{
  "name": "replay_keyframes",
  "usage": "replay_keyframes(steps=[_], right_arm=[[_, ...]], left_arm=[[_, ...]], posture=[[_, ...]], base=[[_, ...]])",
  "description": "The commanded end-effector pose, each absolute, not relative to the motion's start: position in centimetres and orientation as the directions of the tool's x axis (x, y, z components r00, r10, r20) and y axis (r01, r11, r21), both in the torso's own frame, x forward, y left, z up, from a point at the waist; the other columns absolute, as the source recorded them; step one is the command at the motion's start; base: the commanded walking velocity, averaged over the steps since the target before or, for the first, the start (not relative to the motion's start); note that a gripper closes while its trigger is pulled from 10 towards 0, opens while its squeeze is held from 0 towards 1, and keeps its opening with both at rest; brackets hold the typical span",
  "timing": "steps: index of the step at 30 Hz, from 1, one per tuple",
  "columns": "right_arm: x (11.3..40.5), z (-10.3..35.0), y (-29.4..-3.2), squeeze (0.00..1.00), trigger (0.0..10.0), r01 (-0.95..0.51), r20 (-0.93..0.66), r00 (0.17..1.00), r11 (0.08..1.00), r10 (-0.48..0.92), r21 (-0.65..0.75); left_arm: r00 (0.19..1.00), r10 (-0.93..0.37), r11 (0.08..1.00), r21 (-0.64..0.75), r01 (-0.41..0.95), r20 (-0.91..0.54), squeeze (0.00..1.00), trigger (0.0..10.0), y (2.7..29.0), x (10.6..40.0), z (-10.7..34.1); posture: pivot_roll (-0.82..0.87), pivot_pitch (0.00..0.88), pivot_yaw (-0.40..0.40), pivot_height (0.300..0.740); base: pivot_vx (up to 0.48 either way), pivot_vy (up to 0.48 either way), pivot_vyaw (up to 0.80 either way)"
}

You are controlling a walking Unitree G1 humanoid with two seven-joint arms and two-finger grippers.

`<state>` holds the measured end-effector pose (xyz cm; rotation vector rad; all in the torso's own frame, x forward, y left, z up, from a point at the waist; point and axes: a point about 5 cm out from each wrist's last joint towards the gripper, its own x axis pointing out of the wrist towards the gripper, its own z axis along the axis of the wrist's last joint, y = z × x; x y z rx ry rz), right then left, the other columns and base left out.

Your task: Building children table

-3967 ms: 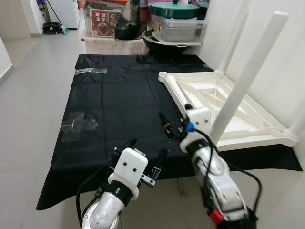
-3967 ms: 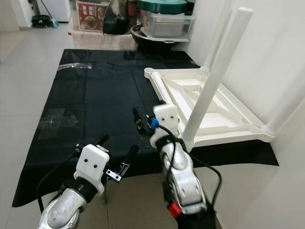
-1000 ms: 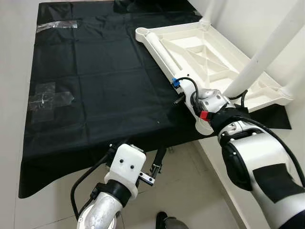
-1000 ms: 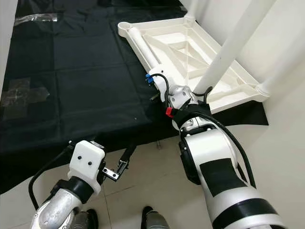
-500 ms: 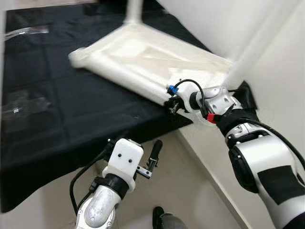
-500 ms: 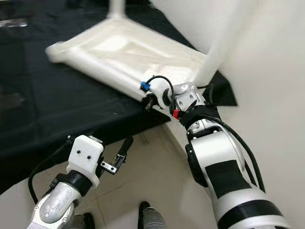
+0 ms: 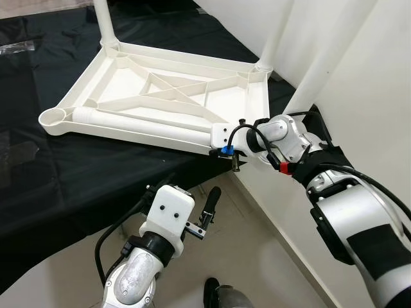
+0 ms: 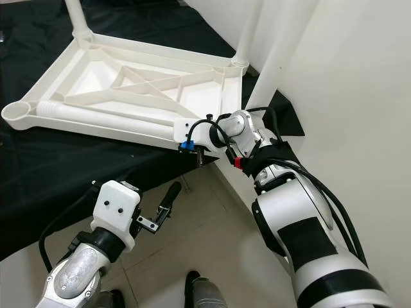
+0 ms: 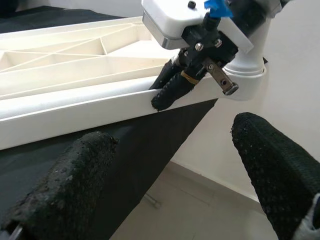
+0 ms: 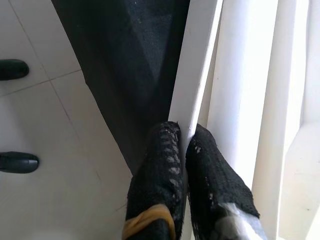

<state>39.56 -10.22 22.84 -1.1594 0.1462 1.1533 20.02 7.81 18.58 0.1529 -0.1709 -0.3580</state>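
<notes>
The right gripper (image 10: 182, 145) is clamped on the near rim of the upturned white table (image 7: 160, 96), mid-frame on the black cloth (image 7: 77, 173). The left gripper (image 7: 192, 202), fingers spread and holding nothing, hangs at lower centre over the tiled floor (image 7: 257, 256).

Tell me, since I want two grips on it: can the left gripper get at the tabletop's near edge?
Probably yes. The left gripper hangs open below the white tabletop edge, with only air between; the right gripper pinches that rim farther along.
</notes>
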Motion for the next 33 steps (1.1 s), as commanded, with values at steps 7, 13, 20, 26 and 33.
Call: replay_keyframes(steps=[7,13,20,26,33], right_arm=[[37.5,24.6,-4.8,0.0,0.0,-0.649,-0.513,0.25,-0.252,0.821,-0.718],[37.2,25.1,-4.1,0.0,0.0,-0.57,-0.46,0.255,-0.252,0.85,-0.782],[37.3,25.6,-3.6,0.0,0.0,-0.484,-0.423,0.306,-0.243,0.853,-0.841],[37.7,25.9,-3.0,0.0,0.0,-0.283,-0.454,0.415,-0.362,0.789,-0.888],[37.1,25.3,-2.3,0.0,0.0,-0.077,-0.495,0.396,-0.509,0.773,-0.857]], left_arm=[[0.926,-0.356,0.925,0.184,0.331,0.126,0.0,10.0,7.8,19.9,18.2],[0.927,-0.353,0.927,0.183,0.328,0.125,0.0,10.0,7.9,19.9,18.1],[0.928,-0.351,0.928,0.181,0.327,0.126,0.0,10.0,7.8,19.9,18.1],[0.928,-0.35,0.928,0.18,0.325,0.129,0.0,10.0,7.8,20.0,18.1],[0.929,-0.348,0.929,0.182,0.322,0.129,0.0,10.0,7.8,19.9,18.1]], posture=[[0.06,0.24,-0.128,0.74],[0.06,0.241,-0.127,0.74],[0.06,0.241,-0.13,0.74],[0.06,0.243,-0.134,0.74],[0.05,0.244,-0.136,0.74]], base=[[0.0,0.0,0.0],[0.0,0.0,0.0],[0.0,0.0,0.0],[0.0,0.0,0.0],[0.0,0.0,0.0]])
